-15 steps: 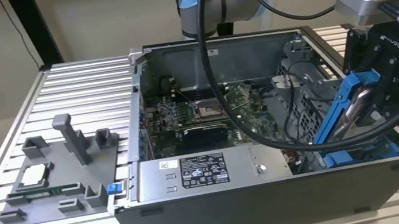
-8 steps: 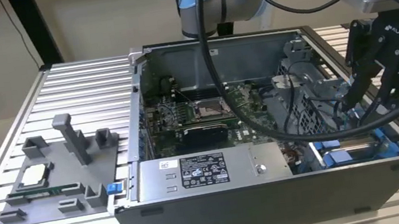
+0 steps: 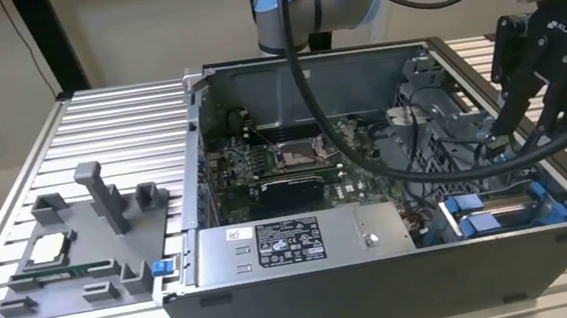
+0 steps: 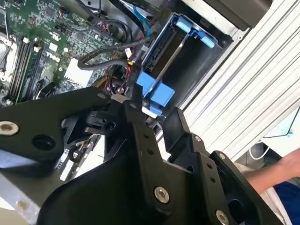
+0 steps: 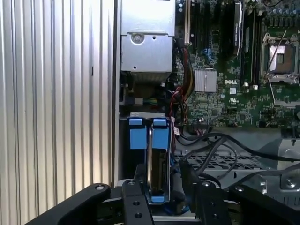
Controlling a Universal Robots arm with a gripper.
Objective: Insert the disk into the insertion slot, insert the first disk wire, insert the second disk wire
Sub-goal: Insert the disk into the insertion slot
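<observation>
While my gripper (image 5: 162, 176) hangs open astride its near end, the disk (image 5: 158, 157) stands on edge in the slot (image 4: 199, 61) at the case's (image 3: 389, 293) corner, its long axis straight ahead.

Robotics laboratory bench: an industrial robot arm (image 3: 291, 2) hangs its gripper (image 3: 526, 129) over an open desktop computer case (image 3: 389, 289), its green motherboard (image 3: 283, 159) exposed. The case sits on a ribbed aluminium table (image 3: 114, 124) beside a grey fixture tray (image 3: 59, 287) holding loose computer parts. A bare beige wall (image 3: 135, 30) stands behind the bench.
</observation>
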